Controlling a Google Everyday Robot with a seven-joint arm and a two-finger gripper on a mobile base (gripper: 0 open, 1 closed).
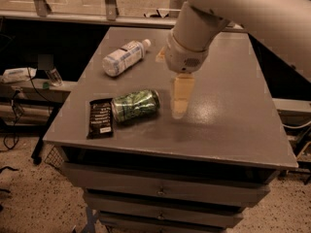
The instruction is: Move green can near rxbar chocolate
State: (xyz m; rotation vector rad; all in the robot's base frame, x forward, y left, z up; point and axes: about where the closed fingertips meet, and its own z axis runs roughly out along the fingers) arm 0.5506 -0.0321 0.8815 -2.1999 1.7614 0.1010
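Note:
The green can (136, 106) lies on its side on the grey table (228, 110), near the front left. Its left end touches or nearly touches the rxbar chocolate (101, 118), a flat dark wrapper lying just left of it. My gripper (171, 89) hangs from the white arm just right of the can, apart from it and empty. One tan finger (182, 96) points down at the table. The other finger (160, 56) shows only as a small tan piece behind the wrist.
A clear plastic bottle (124, 58) with a white label lies on its side at the back left of the table. The table has drawers below its front edge (165, 154). A shelf with clutter (29, 76) stands to the left, lower down.

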